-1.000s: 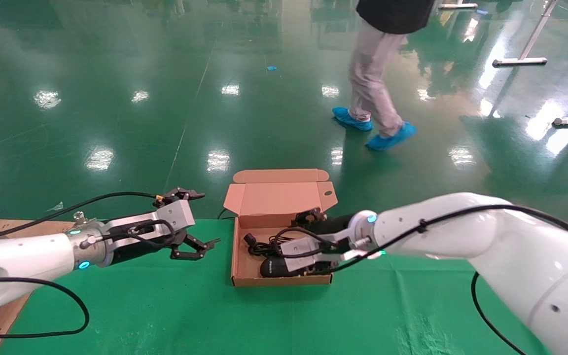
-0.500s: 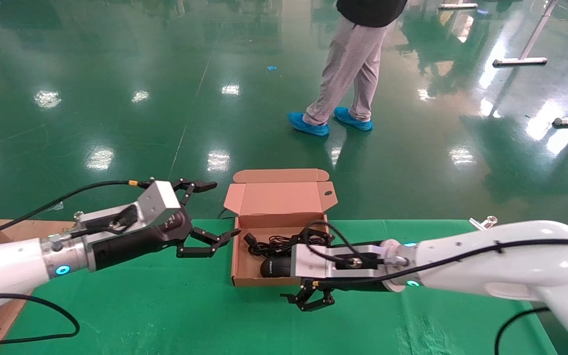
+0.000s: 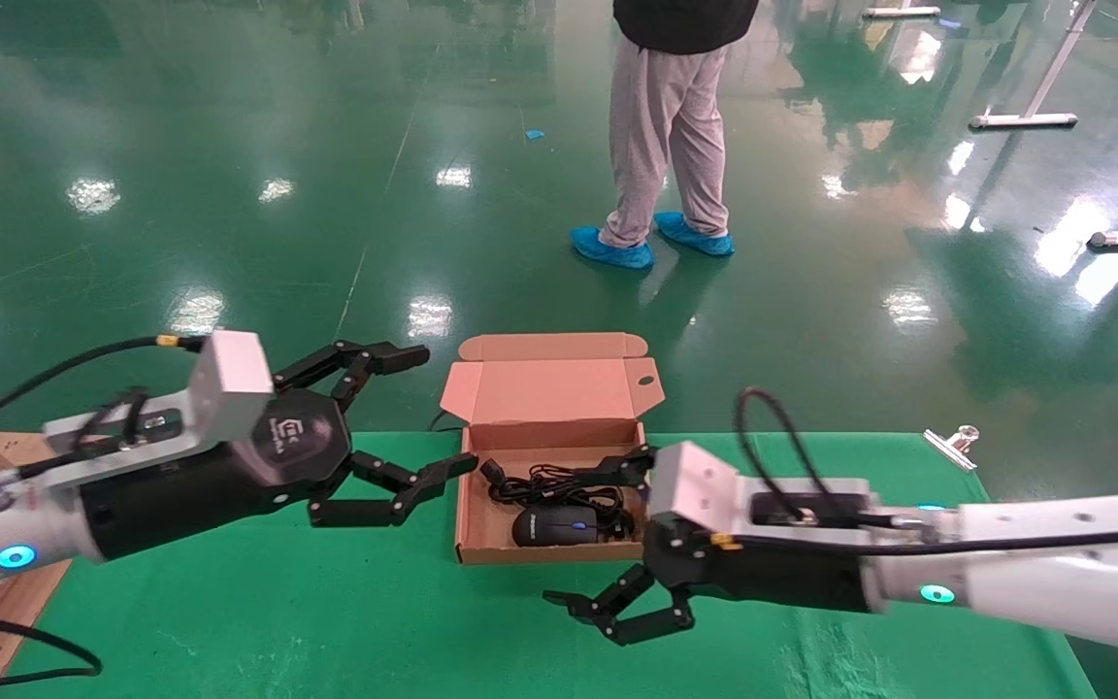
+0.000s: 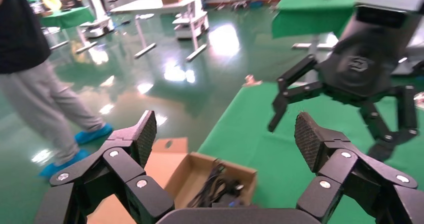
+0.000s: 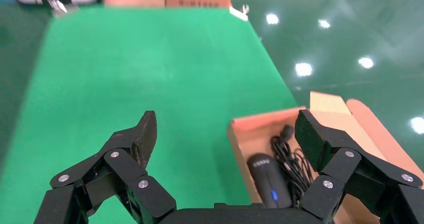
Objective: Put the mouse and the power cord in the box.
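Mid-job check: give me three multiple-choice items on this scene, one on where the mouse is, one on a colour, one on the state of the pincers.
1. Where is the small black oval mouse?
A. Inside the shallow brown cardboard box
B. On the green table cover
C. In the right pincer

2. What colour is the mark on top of the mouse?
A. Red
B. Blue
C. White

3. How do the left pincer and right pincer stand?
A. Both shut on cables
B. Left shut, right open
C. Both open and empty

Answers: 1 A, it lies on the box floor beside the coiled black power cord. 2 B, the right wrist view shows a blue dot. 3 C, fingers spread, nothing between them.
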